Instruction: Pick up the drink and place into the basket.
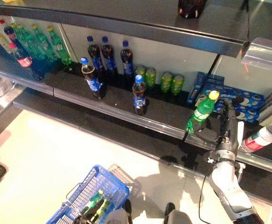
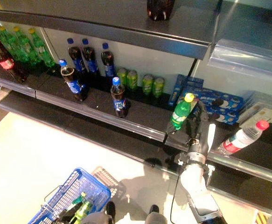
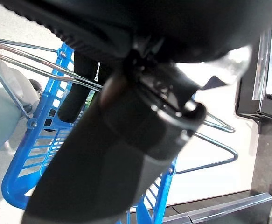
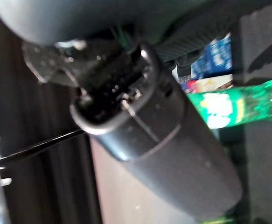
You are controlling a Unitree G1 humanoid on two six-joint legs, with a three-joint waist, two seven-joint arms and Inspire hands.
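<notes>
- Black store shelving (image 1: 126, 109) runs across your view above a pale floor (image 1: 47, 158), stocked at far left with green and red soda bottles (image 1: 31, 42).
- Down at lower left, your left hand (image 3: 126, 140) sits over the blue basket (image 1: 87, 193), its wire handles beside the fingers; whether they are curled you cannot tell. Green bottles (image 1: 96, 203) lie inside.
- Dark cola bottles (image 1: 96, 77) and green cans (image 1: 159, 79) fill the middle shelf.
- At right, your right hand (image 1: 224, 123) reaches the shelf edge with the green drink bottle (image 1: 202, 112), yellow-capped and tilted, against its fingers; the hand is open, not yet gripping it.
- Just beyond the fingers are blue biscuit boxes (image 1: 233, 95) and a red-capped clear bottle (image 1: 264, 137) standing upright.
</notes>
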